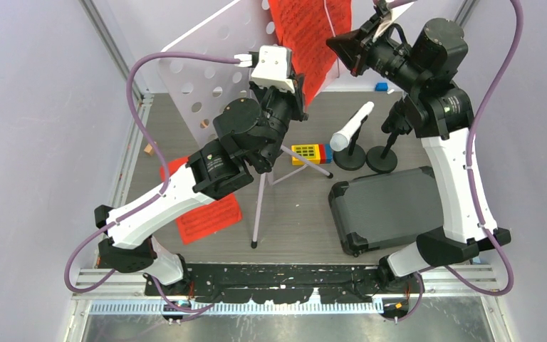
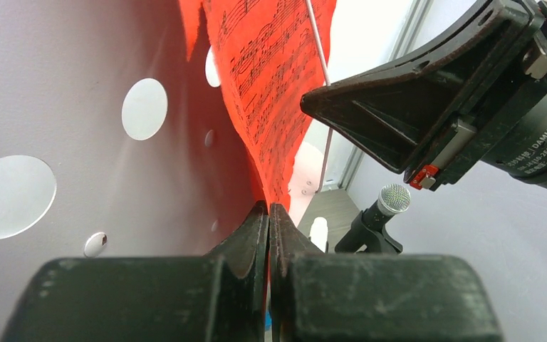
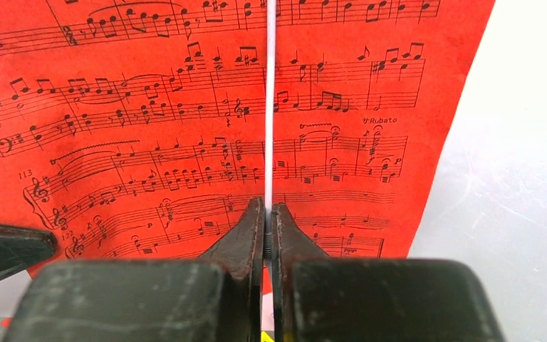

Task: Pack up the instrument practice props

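Red paper is the matter in hand: a red page [image 1: 318,39] of sheet music stands against the pale lilac music desk [image 1: 210,53] at 12 o'clock on the table [image 1: 292,221], its long axis running upward. The left gripper [image 2: 268,214] meets it from the left, at the sheet's 8 o'clock. Its jaws are pressed together on the left edge, as far as the wrist view shows. The right gripper [image 3: 268,217] faces the print from the 3 o'clock side, jaws clamped on a thin white wire [image 3: 269,107] that runs straight up across the page.

That wire probably pins the sheet to the desk, so the pull turns on it coming away first. The left arm, holding the edge, could then draw the page down and off. Both arms reach high and forward, wrists close together.

A second red page [image 1: 210,217] lies at 8 o'clock, the white microphone [image 1: 352,125] at 2 o'clock, and the dark hard case [image 1: 392,206] at 4 o'clock.
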Motion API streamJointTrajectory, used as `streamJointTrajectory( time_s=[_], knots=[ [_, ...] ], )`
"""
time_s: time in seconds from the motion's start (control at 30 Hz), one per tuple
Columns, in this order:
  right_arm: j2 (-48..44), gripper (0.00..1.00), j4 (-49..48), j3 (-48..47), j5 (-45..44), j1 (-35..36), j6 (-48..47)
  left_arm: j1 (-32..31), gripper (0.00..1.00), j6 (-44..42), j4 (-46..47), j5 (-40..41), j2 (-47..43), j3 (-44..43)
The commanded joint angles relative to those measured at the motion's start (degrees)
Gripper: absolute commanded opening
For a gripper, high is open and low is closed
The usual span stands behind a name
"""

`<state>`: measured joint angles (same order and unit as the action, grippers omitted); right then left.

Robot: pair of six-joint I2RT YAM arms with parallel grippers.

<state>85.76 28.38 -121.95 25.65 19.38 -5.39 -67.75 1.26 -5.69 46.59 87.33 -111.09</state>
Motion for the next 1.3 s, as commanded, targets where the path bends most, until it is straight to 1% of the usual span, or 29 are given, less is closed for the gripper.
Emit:
streamJointTrajectory(
  time_s=[0.0,0.27,0.5,0.77,0.97,1.27],
  knots=[
    [-4.07,0.01,-7.76,3.58,-0.13,-0.13,0.9,0.28,0.0,0.46,0.5,-0.63,-1.4,-2.57],
    [-4.74,0.0,-8.56,4.71,-1.13,-0.13,1.21,0.17,0.0,0.64,-2.7,-4.12,-1.69,-6.48],
    [-5.15,0.0,-9.16,5.88,-2.35,-0.17,1.13,-0.47,0.0,0.83,-6.13,-6.59,-3.37,-7.99],
    [-6.01,0.0,-9.88,7.3,-2.88,-0.13,1.04,-1.93,0.0,-0.99,-7.75,-7.82,-6.44,-8.57],
    [-6.48,0.0,-10.08,8.01,-2.97,-0.13,1.15,-2.94,0.0,-2.87,-12.41,-10.55,-8.6,-10.8],
    [-6.57,0.01,-10.29,8.04,-2.8,-0.13,1.41,-3.81,0.0,-2.11,-16.06,-14.92,-14.29,-11.87]
  ],
)
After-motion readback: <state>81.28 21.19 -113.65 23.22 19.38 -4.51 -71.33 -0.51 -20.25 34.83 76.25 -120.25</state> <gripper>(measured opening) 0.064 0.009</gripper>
